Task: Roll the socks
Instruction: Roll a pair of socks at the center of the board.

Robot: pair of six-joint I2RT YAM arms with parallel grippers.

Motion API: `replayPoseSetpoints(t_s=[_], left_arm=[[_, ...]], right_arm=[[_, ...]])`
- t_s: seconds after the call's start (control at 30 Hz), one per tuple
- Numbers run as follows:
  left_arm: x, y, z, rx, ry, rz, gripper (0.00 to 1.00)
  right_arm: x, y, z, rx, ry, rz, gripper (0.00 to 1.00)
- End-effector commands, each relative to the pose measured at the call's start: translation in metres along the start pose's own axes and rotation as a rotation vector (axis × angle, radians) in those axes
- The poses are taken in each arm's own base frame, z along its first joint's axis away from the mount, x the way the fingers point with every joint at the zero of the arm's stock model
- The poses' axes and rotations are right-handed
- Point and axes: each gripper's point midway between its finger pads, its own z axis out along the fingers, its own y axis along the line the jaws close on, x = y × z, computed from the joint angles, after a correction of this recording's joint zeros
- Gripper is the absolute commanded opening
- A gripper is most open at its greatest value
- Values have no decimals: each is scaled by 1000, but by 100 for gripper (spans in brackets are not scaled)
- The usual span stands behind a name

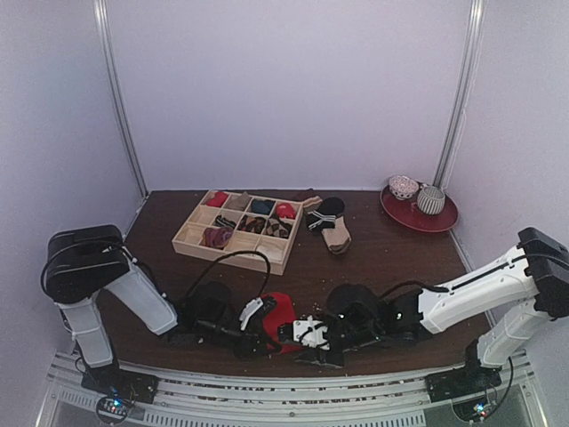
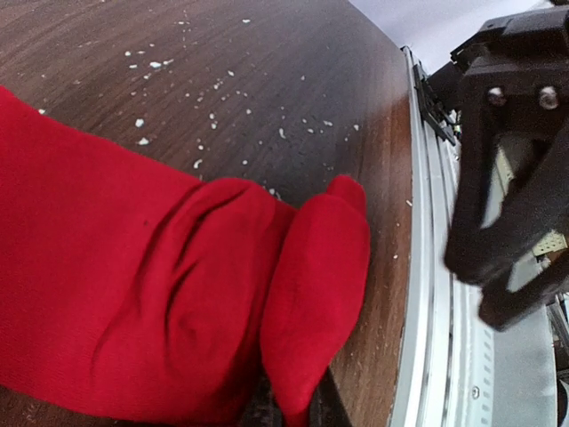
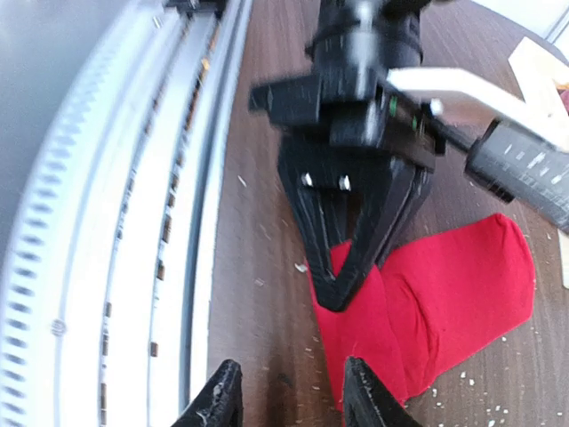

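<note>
The red sock (image 1: pixel 282 313) lies bunched on the dark wood table near its front edge. In the left wrist view it (image 2: pixel 133 294) fills the left side. My left gripper (image 2: pixel 298 411) is shut on a fold of its edge; it also shows in the right wrist view (image 3: pixel 342 289), fingers closed in a V on the sock (image 3: pixel 444 294). My right gripper (image 3: pixel 293 400) is open just above the table, facing the left one, its right finger (image 3: pixel 369 396) at the sock's near edge. From above the two grippers, left (image 1: pixel 260 336) and right (image 1: pixel 302 342), meet at the sock. The argyle sock is not in view.
A wooden compartment tray (image 1: pixel 227 253) holding several rolled socks stands at the back left. A black sock with white stripes (image 1: pixel 322 213) and a tan sock (image 1: pixel 336 237) lie beside it. A red plate (image 1: pixel 444 222) with two bowls is at the back right. The metal rail (image 3: pixel 133 222) runs along the front edge.
</note>
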Motion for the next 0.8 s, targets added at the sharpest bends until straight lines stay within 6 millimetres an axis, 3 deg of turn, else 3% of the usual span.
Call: replayPoseSetpoints(t_s=[0.0,0.1,0.37,0.47,0.6,0.67,0.77], left_arm=[[96,28,-13,-110,290,-238,0],[98,27,-15,-106,293,-240,0],[102,23,-16,-80,313,-229,0],[104,22,-16,-71,320,-221,0],[100,25,-17,-92,317,-187,1],[91,30,-20,-143,303,-148,8],[69,34,-32,-229,253,-67,26]], right_arm=[[15,-31,18,186,82,-172,39],[28,-31,31,188,140,-194,39],[47,-49,41,307,209,-232,39],[62,-44,49,276,256,-244,36],[86,-31,57,199,360,-205,26],[93,-20,55,145,386,-140,22],[94,-1,51,42,404,-22,19]])
